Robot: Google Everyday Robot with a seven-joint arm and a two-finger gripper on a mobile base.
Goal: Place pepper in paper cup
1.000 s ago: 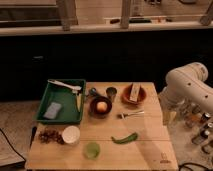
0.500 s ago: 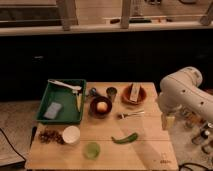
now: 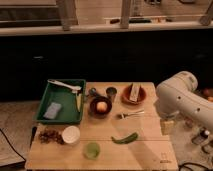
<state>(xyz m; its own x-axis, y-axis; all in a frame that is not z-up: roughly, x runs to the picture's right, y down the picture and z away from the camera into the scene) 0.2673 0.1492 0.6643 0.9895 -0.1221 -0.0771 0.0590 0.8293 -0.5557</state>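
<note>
The pepper (image 3: 125, 138) is a slender, curved green chili lying on the wooden table (image 3: 145, 150), near its front middle. The white paper cup (image 3: 71, 135) stands upright at the front left, well to the left of the pepper. My white arm (image 3: 182, 97) reaches in over the table's right edge. My gripper (image 3: 167, 126) hangs below it, to the right of the pepper and apart from it, with nothing seen in it.
A light-green cup (image 3: 91, 149) stands between the paper cup and the pepper. A green tray (image 3: 60, 100) holds a sponge and utensils. A dark bowl with an orange (image 3: 101, 106), a brown bowl (image 3: 133, 93), a small dark cup (image 3: 111, 92) and a fork (image 3: 131, 114) are there. Brown clutter (image 3: 48, 135) lies at the front left.
My arm has moved only a little, staying at the table's right edge. The objects on the table have not moved.
</note>
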